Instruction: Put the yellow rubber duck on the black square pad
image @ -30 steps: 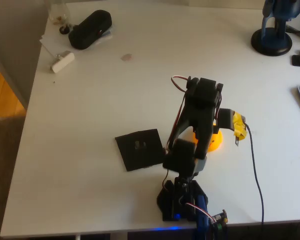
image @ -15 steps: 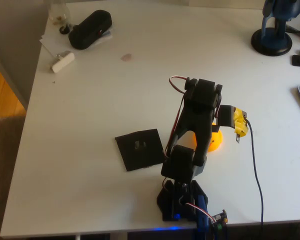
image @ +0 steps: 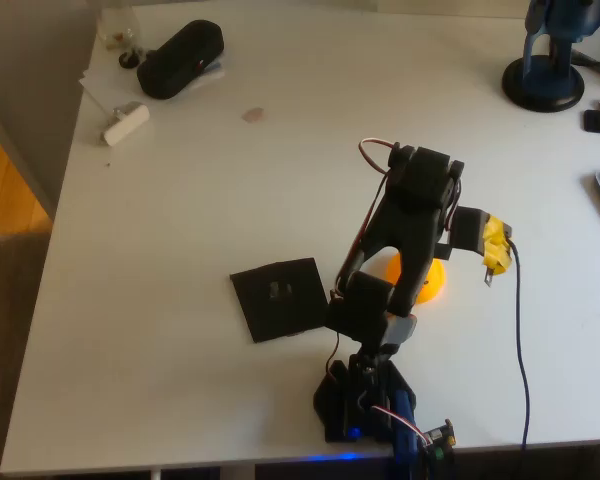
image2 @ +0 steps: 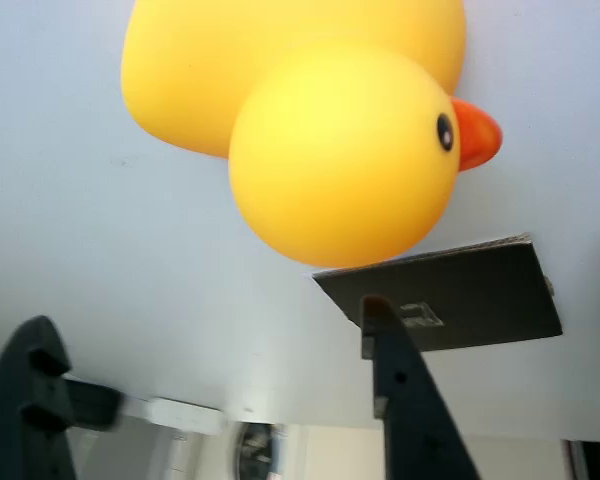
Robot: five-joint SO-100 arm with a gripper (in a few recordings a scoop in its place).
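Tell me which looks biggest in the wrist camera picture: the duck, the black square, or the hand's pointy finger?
1. Yellow rubber duck, by far, though it is also closest to the camera.
2. Black square pad and the hand's finger look roughly alike, so I won't rank them.

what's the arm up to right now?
The gripper is open near the yellow rubber duck and holds nothing. The duck sits on the white table, not on the black square pad, which lies beside it to the left in the overhead view. No grasp yet.
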